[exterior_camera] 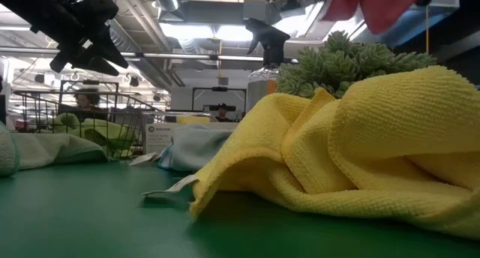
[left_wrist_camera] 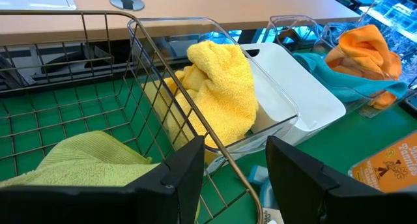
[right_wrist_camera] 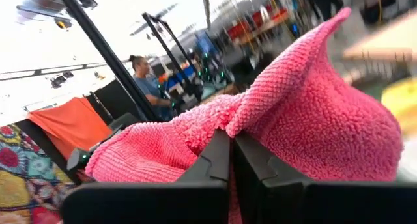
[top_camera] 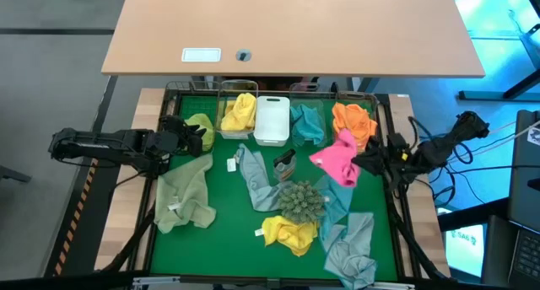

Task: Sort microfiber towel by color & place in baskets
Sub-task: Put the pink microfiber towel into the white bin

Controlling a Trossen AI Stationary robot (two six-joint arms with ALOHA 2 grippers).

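My right gripper is shut on a pink towel, held up over the table's right side in front of the bin with the orange towel. My left gripper stands open above the wire basket at the far left, where a light green towel lies. Along the far edge also stand a clear bin with a yellow towel, a white bin and a bin with a teal towel. My right gripper pinches a raised fold of the pink towel between its two shut fingers. The fingers come nearly level from the table's right side. The towel bunches over and around the fingertips and hangs clear of the table.
Loose on the green mat lie a light green towel, a grey-blue towel, a yellow towel and blue-grey towels. A spiky grey-green ball and a spray bottle stand mid-table. A wooden desk lies beyond.
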